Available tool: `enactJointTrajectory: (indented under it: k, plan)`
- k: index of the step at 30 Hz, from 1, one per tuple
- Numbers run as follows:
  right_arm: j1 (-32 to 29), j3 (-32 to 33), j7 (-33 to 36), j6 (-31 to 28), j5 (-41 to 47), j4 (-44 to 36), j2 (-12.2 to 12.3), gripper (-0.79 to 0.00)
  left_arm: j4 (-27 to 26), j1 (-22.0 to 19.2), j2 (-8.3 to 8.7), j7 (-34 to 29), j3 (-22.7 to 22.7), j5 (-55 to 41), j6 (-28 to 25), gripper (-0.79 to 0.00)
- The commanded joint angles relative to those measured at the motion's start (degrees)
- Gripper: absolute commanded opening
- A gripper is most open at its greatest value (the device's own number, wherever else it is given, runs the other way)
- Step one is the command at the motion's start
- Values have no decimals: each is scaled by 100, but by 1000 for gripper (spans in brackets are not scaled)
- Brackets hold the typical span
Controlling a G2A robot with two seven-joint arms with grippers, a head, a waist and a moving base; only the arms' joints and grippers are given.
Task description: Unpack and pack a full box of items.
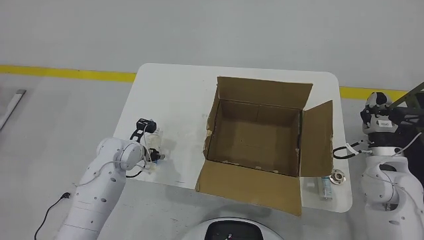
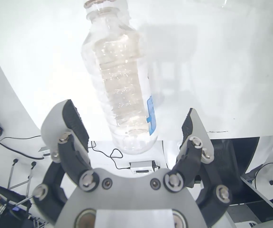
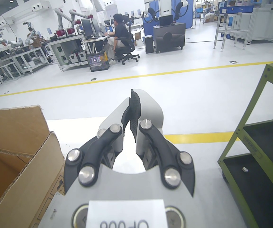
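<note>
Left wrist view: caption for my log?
Left gripper, jaws open either side of a clear bottle at the table edge.

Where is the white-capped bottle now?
In the top view, the bottle lies on the table left of the cardboard box, with the open left tool straddling it.

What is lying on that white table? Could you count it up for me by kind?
Cardboard box: 1, open
Clear plastic water bottle: 1
Small round item: 1, too small to name
Small clear item: 1, too small to name
Total: 4
</note>
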Motion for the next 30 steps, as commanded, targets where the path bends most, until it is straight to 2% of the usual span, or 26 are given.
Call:
enactJointTrajectory:
  k: [1,19,21,22,25,30]
  plan:
    - [0,0,0,0,0,0,0,-785,90,-26,-3,43,15,1,-17,0]
    - [0,0,0,0,0,0,0,-785,656,-213,-27,450,104,-269,-238,0]
    - [0,0,0,0,0,0,0,-785,695,-226,-27,483,117,-268,-247,-391]
    - [0,0,0,0,0,0,0,-785,713,-232,-28,495,123,-269,-250,-428]
    - [0,0,0,0,0,0,0,-785,751,-245,-27,525,137,-271,-259,-785]
    - [0,0,0,0,0,0,0,-785,740,-230,-16,603,116,-270,-253,-785]
